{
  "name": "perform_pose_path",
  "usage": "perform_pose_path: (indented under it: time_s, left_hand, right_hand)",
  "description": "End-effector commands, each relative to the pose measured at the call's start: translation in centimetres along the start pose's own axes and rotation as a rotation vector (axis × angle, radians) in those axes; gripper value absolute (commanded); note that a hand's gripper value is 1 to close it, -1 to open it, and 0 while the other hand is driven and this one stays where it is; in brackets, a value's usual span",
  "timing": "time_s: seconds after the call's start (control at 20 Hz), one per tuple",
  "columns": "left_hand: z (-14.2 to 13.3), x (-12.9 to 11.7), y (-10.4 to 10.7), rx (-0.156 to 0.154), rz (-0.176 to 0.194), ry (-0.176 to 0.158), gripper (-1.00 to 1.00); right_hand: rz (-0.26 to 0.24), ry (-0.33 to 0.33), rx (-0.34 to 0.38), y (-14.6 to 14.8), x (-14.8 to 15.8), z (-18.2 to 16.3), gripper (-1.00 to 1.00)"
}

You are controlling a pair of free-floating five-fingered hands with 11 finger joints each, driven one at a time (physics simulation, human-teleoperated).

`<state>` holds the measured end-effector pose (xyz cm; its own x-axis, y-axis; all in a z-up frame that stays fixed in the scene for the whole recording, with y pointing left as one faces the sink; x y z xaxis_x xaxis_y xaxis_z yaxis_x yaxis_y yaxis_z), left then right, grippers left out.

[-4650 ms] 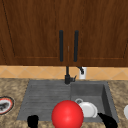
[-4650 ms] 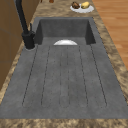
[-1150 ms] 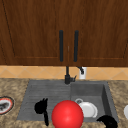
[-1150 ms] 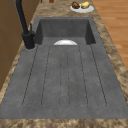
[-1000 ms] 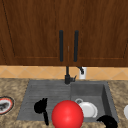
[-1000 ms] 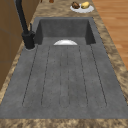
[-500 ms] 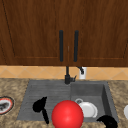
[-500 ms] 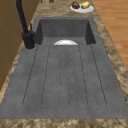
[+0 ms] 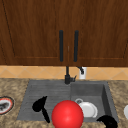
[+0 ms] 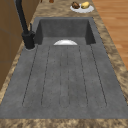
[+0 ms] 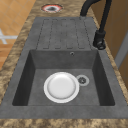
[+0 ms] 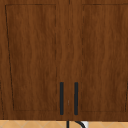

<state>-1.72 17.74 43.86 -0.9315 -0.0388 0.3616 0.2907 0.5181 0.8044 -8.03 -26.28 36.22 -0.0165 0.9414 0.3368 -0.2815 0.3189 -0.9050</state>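
Note:
In the front view my left hand (image 9: 39,105) hovers over the front part of the grooved drainboard (image 9: 45,92), one straight finger pointing down beside a red ball (image 9: 67,115). The ball sits low in the middle of the picture, between the two hands, and neither hand touches it. My right hand (image 9: 108,121) hangs at the bottom right, by the front right corner of the sink basin (image 9: 106,97). A white plate (image 9: 88,109) lies in the basin, next to the drain (image 11: 82,80); the same plate (image 11: 61,87) lies flat in the right side view.
A black faucet (image 9: 67,75) rises behind the sink. Above it are two dark wood cabinet doors with black handles (image 12: 61,98). A red-rimmed plate (image 9: 5,105) lies on the left counter. A dish with fruit (image 10: 81,6) stands on the right counter.
Since 4.7 s ago my left hand has risen from the bottom edge to over the drainboard. Over the last second only my left hand has moved, shifting and turning slightly.

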Motion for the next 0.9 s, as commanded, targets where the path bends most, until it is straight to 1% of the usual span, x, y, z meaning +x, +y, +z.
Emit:
perform_pose_path:
  time_s: [0.0, 0.15, 0.2, 0.3, 0.45, 0.65, 0.7, 0.75, 0.85]
  left_hand:
    - [0.0, 0.0, 0.0, 0.143, -0.037, 0.0, -1.0]
    - [-0.14, 0.14, 0.08, 0.15, -0.051, 0.002, -1.0]
    - [-0.23, 0.31, 0.13, 0.144, -0.064, 0.006, -1.0]
    - [-0.31, 0.45, 0.17, 0.149, -0.073, 0.006, -1.0]
    - [-0.4, 0.52, 0.19, 0.158, -0.092, 0.0, -1.0]
    - [-0.62, 0.65, 0.16, 0.155, -0.138, 0.0, -1.0]
    - [-0.69, 0.67, 0.12, 0.153, -0.152, 0.0, -1.0]
    - [-0.79, 0.61, 0.02, 0.144, -0.171, 0.0, -1.0]
    - [-0.96, 0.62, -0.08, 0.145, -0.202, 0.001, -1.0]
  right_hand:
    - [0.0, 0.0, 0.0, 0.0, 0.0, 0.0, 0.0]
    - [0.0, 0.0, 0.0, 0.0, 0.0, 0.0, 0.0]
    - [0.0, 0.0, 0.0, 0.0, 0.0, 0.0, 0.0]
    - [0.0, 0.0, 0.0, 0.0, 0.0, 0.0, 0.0]
    - [0.0, 0.0, 0.0, 0.0, 0.0, 0.0, 0.0]
    - [0.0, 0.0, 0.0, 0.0, 0.0, 0.0, 0.0]
    - [0.0, 0.0, 0.0, 0.0, 0.0, 0.0, 0.0]
    - [0.0, 0.0, 0.0, 0.0, 0.0, 0.0, 0.0]
    - [0.0, 0.0, 0.0, 0.0, 0.0, 0.0, 0.0]
